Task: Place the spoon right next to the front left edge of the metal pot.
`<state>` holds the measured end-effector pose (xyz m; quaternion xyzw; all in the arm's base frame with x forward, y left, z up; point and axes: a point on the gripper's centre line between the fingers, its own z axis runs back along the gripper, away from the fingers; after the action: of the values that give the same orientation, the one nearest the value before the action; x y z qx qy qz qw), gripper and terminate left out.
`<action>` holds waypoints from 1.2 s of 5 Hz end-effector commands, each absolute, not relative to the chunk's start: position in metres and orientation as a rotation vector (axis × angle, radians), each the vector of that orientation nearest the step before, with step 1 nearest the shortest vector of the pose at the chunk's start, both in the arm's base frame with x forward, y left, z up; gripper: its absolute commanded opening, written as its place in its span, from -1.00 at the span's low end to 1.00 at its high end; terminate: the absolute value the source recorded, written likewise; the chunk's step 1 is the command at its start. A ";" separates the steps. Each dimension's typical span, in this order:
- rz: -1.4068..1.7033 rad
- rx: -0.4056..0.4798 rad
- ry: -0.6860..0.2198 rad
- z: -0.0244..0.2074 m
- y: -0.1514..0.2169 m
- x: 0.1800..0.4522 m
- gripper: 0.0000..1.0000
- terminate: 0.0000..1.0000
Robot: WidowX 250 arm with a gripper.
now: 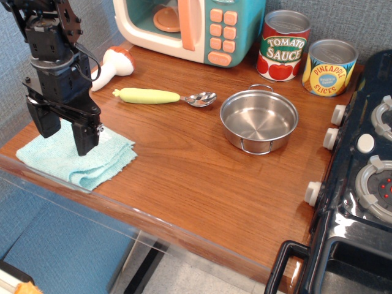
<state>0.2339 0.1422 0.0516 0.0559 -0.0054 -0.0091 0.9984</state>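
Observation:
The spoon [160,97] lies flat on the wooden table, pale yellow-green handle pointing left, silver bowl toward the right. The metal pot [258,120] stands upright and empty to the right of the spoon's bowl, a small gap between them. My gripper [64,133] hangs at the far left over a light blue cloth [79,156], well left of the spoon and nearer the front. Its two black fingers are spread apart and hold nothing.
A white mushroom toy with a brown cap [113,65] lies behind the spoon handle. A toy microwave [190,27] stands at the back, with a tomato sauce tin [283,46] and pineapple tin [329,67]. A toy stove [361,184] fills the right side.

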 end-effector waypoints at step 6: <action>-0.526 0.077 -0.097 0.066 0.114 0.366 1.00 -1.00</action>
<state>0.3652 0.1135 0.0435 0.0179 -0.0195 -0.2639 0.9642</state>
